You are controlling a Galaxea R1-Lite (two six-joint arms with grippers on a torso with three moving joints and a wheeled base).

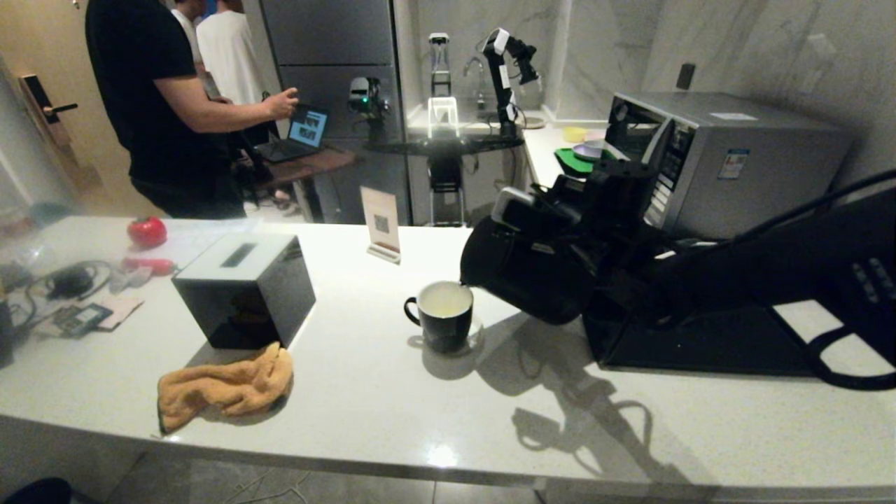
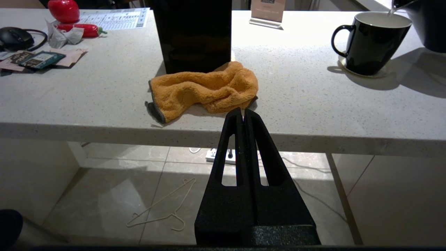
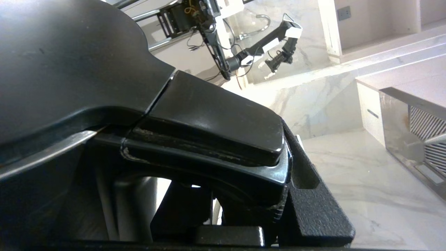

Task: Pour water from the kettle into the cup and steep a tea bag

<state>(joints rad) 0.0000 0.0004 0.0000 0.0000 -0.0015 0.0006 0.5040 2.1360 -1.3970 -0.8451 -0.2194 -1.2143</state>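
**Spout over the cup rim**

Your right claw (image 1: pixel 602 210) grips the kettle (image 1: pixel 525 273) by its handle, tipped left, spout just above the right rim of the cup (image 1: pixel 442 313) mid-tabletop (image 1: pixel 385 406). Water (image 2: pixel 391 12) runs in. Your left claw (image 2: pixel 243 115) is pinched closed, parked in front of the near edge, above table height.

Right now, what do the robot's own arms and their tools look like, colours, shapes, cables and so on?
Both are matte black. The left tool has two long tapering fingers of rough, grainy plastic, each with a slot cut through it, rising from a blocky base. The right tool shows the same grainy black finger with a notch. The right arm is a thick black casing with a black cable looping along it.
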